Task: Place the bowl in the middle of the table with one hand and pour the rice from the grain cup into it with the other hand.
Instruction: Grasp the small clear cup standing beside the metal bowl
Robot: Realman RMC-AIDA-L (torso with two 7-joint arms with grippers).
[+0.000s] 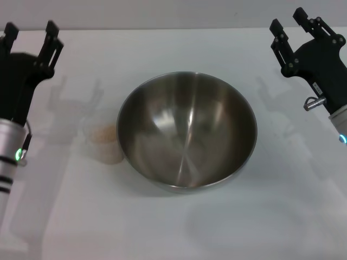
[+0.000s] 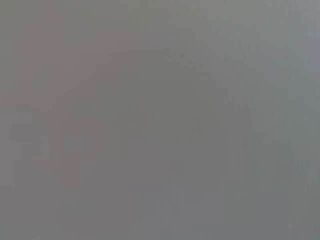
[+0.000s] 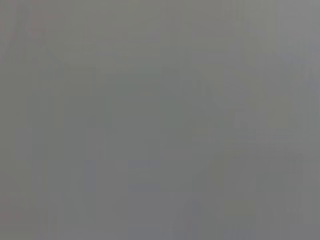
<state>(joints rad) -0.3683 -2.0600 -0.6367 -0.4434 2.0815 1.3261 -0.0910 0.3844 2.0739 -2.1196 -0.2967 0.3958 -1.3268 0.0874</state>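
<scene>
Head view: bowl (image 1: 186, 131) sits upright near table (image 1: 282, 216) centre, steel interior bare, no grains in it. Grain cup (image 1: 103, 140) stands upright at the bowl's 9 o'clock, just beside the rim; can't tell if they touch. Rice (image 1: 103, 132) fills the cup as a pale beige heap, all of it inside the cup.

Left gripper (image 1: 31, 33) at the table's 10 o'clock, far-left corner, fingers spread wide, nothing between them. It's well apart from the cup, which lies toward 5 o'clock from it. Green ring light shows on the left arm at the frame edge.

Right gripper (image 1: 296, 23) at the table's 2 o'clock, far-right corner, fingers apart, holding nothing. Well apart from the bowl, which lies toward 7 o'clock from it. Blue-green light shows on the right arm at the frame edge.

Neither gripper contacts the bowl or the cup. Faint gripper shadows fall on the table inboard of each arm.

Left wrist view: flat grey field, nothing identifiable. Right wrist view: same, flat grey, nothing identifiable. Gripper states above come from the head view only.

Task status from layout: bowl already roughly central, rice not yet poured.
</scene>
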